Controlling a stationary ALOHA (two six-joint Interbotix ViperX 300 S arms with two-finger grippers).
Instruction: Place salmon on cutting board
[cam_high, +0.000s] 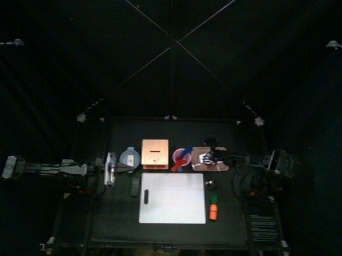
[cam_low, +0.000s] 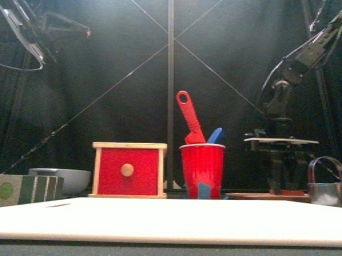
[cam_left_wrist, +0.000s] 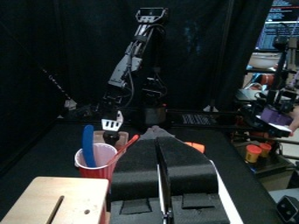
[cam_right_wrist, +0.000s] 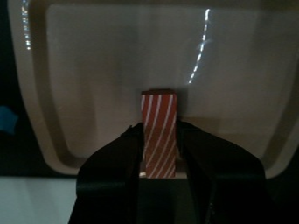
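The top view looks straight down from high above, the front view looks level from the table's near edge, both sharing the red cup, while wrist cameras sit close behind their jaws.

salmon: reddish-brown with thin pale stripes | tray: pale beige | cutting board: plain white | cup: red | spatula: red | box: red front, light wood frame | carrot: orange, green top | table: black | curtains: black
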